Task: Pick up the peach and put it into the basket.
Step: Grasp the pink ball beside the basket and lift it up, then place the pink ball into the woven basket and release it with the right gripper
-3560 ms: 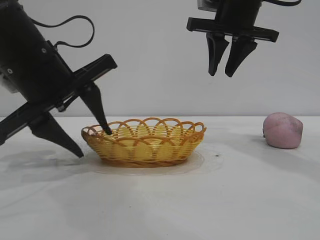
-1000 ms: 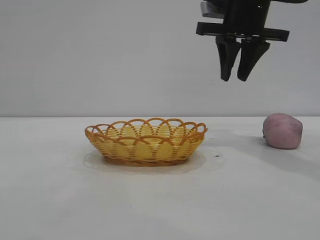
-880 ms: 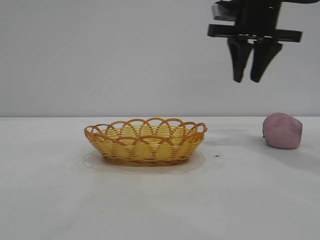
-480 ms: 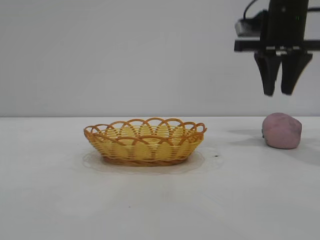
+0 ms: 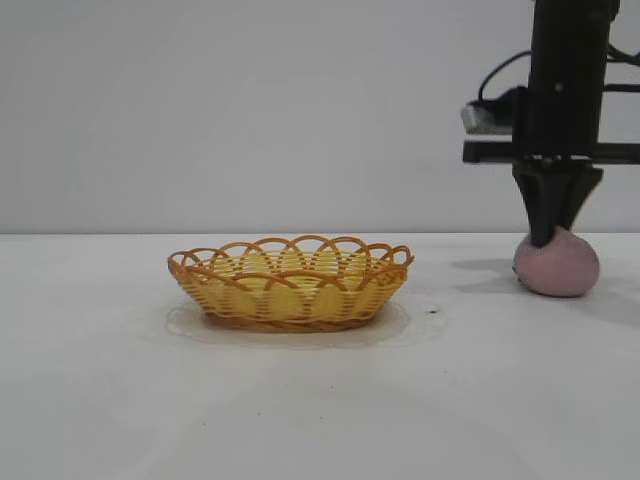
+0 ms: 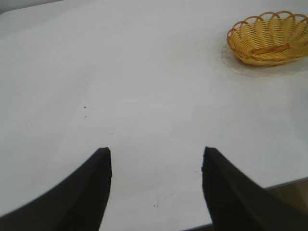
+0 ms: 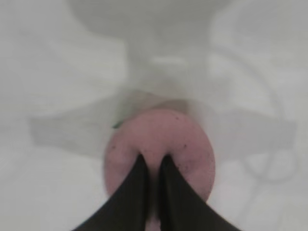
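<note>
White tabletop (image 5: 300, 400) held the wicker basket (image 5: 290, 283); the right gripper (image 5: 553, 240), fingers nearly together, pinched the top of the peach (image 5: 557, 268). The left gripper (image 6: 156, 159) hung apart, fingers spread.

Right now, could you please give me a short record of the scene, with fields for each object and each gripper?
peach: on the table, at the right of the exterior view, apart from the basket
basket: upright on the table, near the middle, nothing visible in it
right gripper: pointing down, fingers nearly shut, tips pinching the top of the peach between them
left gripper: open over bare table, far from the basket, holding nothing
task state: peach not yet lifted
</note>
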Tool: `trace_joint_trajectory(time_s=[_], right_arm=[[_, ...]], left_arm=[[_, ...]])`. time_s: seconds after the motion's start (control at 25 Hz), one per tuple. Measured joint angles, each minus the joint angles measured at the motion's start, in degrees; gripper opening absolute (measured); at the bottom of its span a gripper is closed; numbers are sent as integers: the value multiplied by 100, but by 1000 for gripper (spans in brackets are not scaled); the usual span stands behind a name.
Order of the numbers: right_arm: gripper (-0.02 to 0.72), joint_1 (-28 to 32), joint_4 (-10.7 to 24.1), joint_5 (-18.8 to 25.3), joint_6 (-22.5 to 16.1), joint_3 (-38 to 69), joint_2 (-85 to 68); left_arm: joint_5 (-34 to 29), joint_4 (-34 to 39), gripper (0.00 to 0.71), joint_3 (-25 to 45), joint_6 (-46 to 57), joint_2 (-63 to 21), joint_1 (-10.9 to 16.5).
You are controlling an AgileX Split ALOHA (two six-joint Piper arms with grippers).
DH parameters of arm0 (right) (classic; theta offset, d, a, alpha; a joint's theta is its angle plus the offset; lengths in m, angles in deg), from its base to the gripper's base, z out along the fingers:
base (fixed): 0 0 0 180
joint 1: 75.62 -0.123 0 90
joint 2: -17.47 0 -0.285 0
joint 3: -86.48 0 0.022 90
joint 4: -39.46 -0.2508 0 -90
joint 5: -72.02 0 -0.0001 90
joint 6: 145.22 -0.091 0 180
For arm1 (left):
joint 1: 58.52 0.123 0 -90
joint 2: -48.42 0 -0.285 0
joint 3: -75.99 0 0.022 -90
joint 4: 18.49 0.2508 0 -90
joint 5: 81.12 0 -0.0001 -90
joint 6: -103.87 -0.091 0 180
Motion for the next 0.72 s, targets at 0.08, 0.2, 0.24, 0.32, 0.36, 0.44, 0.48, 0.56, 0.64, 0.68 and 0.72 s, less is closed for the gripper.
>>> trace_joint_trajectory(time_s=[0.08,0.2,0.24,0.32,0.36,0.44,0.48,0.56,0.64,0.68,0.72], right_arm=[[0,-412,-83,-87,40,0,-18],[0,-938,-83,-197,54,0,228],[0,-1083,-96,-223,54,0,352],[0,-1283,-96,-303,54,0,610],[0,-1328,-96,-325,54,0,758],[0,-1384,-96,-346,54,0,1037],[0,-1384,-96,-362,40,0,1130],[0,-1384,-33,-429,-45,0,1230],[54,-1384,-13,-538,-127,0,1239],[54,-1384,-13,-580,-195,0,1239],[121,-1384,-13,-606,-242,0,1239]], left_arm=[[0,0,368,0,0,0,0],[0,0,368,0,0,0,0],[0,0,368,0,0,0,0],[0,0,368,0,0,0,0],[0,0,368,0,0,0,0],[0,0,368,0,0,0,0],[0,0,368,0,0,0,0],[0,0,368,0,0,0,0],[0,0,368,0,0,0,0],[0,0,368,0,0,0,0],[0,0,368,0,0,0,0]])
